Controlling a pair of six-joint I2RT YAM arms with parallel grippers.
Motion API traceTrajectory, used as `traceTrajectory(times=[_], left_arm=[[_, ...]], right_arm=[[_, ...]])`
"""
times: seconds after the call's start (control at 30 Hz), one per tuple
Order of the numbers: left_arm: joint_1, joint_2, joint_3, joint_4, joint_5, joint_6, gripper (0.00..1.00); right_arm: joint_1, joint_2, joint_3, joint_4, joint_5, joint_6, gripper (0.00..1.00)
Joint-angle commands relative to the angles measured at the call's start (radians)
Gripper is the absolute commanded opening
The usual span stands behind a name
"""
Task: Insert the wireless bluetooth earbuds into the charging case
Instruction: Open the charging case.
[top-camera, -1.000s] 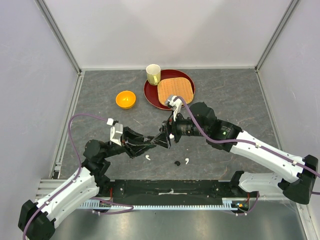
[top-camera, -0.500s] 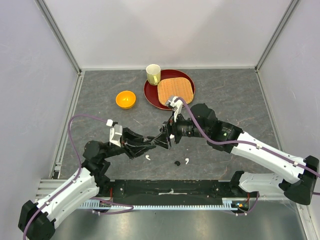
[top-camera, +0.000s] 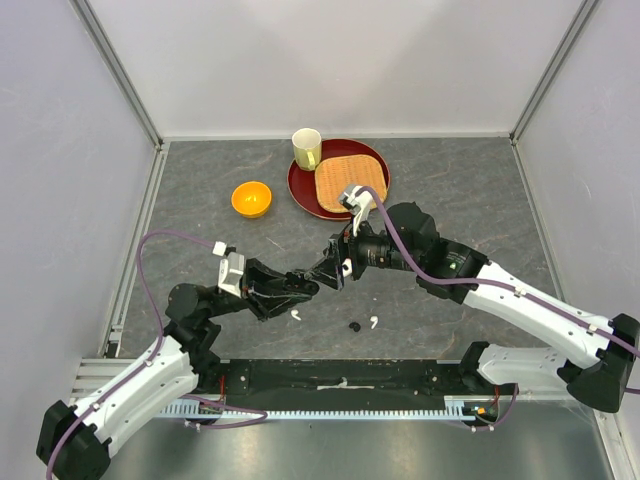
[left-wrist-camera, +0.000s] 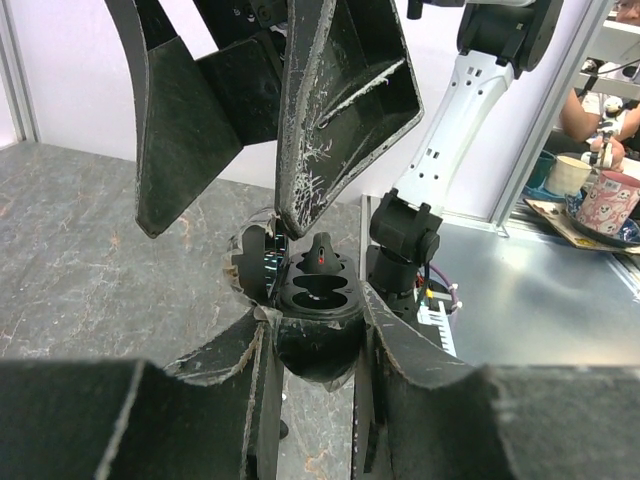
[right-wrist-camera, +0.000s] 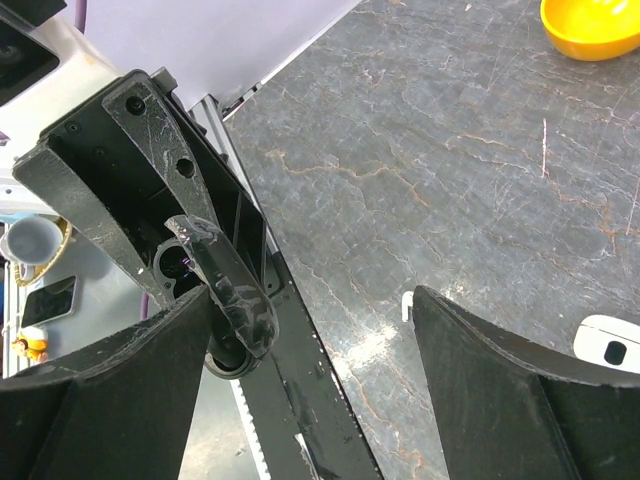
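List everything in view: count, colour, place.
charging case: one, black, open, in the left jaws
white earbuds: two, white, on the table
black earbud: one, black, between them
bowl: one, orange, far left
mug: one, pale yellow, at the plate's far rim
plate: one, dark red, far centre
mat: one, tan, on the plate
left arm: one, black and white, jaws shut on the charging case
right arm: one, black and white, jaws open by it

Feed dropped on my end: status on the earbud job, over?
Left gripper shut on open charging case. Right gripper open, empty, poised at it. Left white bud, black bud, right white bud loose on table. Nothing blocking.
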Motion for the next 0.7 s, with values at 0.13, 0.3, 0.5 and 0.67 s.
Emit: traceTrajectory(times=[0.13,0.3,0.5,0.67], left_arm=[[-0.004,-0.013,-0.001,0.022,-0.037,0.061,0.02],[-0.004,-0.022,-0.012,-0.015,-0.074,0.076,0.02],[-0.004,-0.036,-0.015,-0.032,-0.099,0.079,0.02],[-0.004,-0.073,-0.014,-0.055,-0.115,0.088,0.02]], right_arm=[[-0.032,-0.042,0.018,0.06,0.006,0.032,0.88],[-0.089,-0.092,0.025,0.081,0.02,0.083,0.88],[-0.201,-0.175,-0.04,0.067,0.049,0.136,0.85],[-0.279,-0.217,-0.175,-0.032,0.029,0.147,0.74]])
